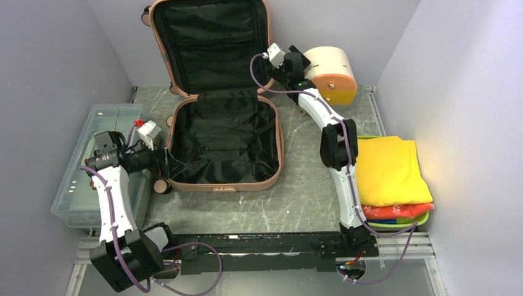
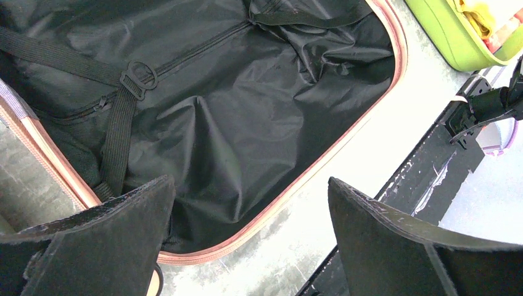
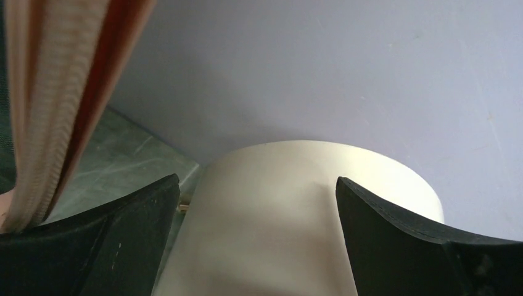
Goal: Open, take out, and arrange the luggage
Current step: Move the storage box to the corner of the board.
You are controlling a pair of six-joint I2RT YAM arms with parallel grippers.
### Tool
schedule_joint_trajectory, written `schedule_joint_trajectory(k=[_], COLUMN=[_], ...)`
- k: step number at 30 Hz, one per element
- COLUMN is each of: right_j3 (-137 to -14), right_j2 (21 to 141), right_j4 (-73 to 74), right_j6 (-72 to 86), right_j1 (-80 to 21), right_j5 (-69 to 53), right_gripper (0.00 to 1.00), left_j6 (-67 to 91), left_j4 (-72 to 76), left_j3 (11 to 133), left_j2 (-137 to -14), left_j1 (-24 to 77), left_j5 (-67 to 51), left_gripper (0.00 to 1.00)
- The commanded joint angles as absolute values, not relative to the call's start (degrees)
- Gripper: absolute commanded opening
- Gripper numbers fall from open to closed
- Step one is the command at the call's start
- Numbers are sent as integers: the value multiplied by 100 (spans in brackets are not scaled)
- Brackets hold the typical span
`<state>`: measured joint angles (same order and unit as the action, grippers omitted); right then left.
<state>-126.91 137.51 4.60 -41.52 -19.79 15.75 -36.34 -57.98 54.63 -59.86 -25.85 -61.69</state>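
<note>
Evidently the luggage lies open, empty; both arms' jaws stand apart; arranging the cream cylinder beside it likely follows.

The salmon-pink hard-shell suitcase lies open on the grey marbled table, towards the rear. Its base half is flat and its lid stands upright behind. Black fabric lining and straps show, with small wheels at left.
</note>
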Motion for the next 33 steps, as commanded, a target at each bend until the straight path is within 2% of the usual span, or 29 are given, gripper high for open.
schedule_joint_trajectory(k=[1, 11, 19, 27, 33], right_j3=[-13044, -13006, -10976, -9908, -9659], right_j2=[13912, 14239, 12997, 12289, 12050], right_j4=[-789, -1136, -1701, -1914, -1597], right_j6=[-4623, -5354, -4997, -5001, -4718], right_j1=[-1887, -1639, -1154, -938, -675], right_j5=[2340, 2597, 2079, 2127, 2009], right_gripper=[100, 100, 100, 98, 96], left_j6=[-3763, -3769, -3825, -3924, -3985], left_j4=[-5817, -5814, -5857, -5940, -6001], left_j3=[5543, 5555, 5571, 5589, 5590], left_j2=[-5968, -5988, -6044, -6035, -5984], left_j1=[-2626, -2653, -2671, -2681, -2684], left_j5=[-6398, -6403, -6451, -6539, -6590], left_gripper=[99, 99, 99, 99, 100])
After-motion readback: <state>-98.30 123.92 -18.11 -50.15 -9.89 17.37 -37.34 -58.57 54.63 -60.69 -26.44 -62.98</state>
